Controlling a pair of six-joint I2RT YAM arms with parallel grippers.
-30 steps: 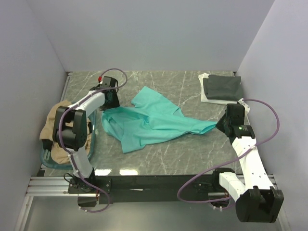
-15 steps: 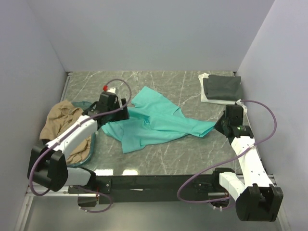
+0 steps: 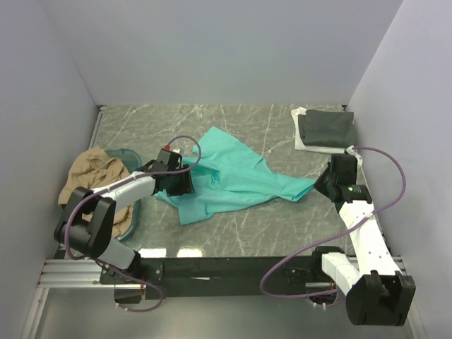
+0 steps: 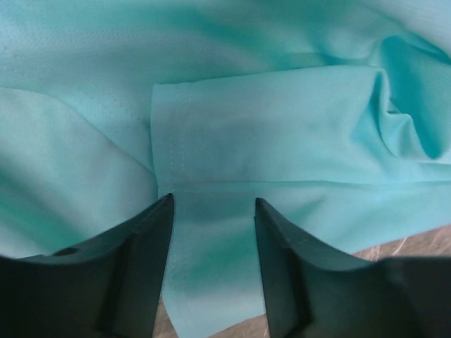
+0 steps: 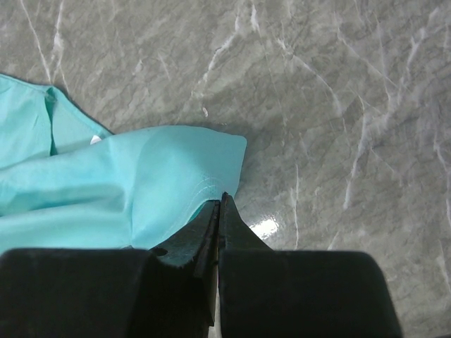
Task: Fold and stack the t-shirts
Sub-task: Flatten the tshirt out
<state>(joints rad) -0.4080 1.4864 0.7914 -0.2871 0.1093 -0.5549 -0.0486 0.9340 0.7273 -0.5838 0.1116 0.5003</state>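
Teal-green t-shirt (image 3: 233,176) lies crumpled and unfolded mid-counter (image 3: 282,226), one corner drawn out toward the right arm. Right tool (image 5: 219,200) is closed tight, and appears to pinch only the very edge of that corner's hem. The bite is thin, so any pull toward the right could slide the hem out and drop the corner. Left tool (image 4: 213,204) hovers low over the shirt's left side with its jaws moderately apart, straddling a stitched hem strip; no cloth is seen pinched. Several layers overlap under it. Closing here could catch two plies or a stray fold, so spreading would drag a bunch of cloth, not a single edge. If both arms pull unevenly, the shirt could skew or slide toward the basket (image 3: 127,154) holding the tan t-shirt (image 3: 88,180). The dark grey t-shirt (image 3: 326,127) sits folded on the white t-shirt (image 3: 302,145) at far right, near the right arm. A wide sweep there could disturb that stack.
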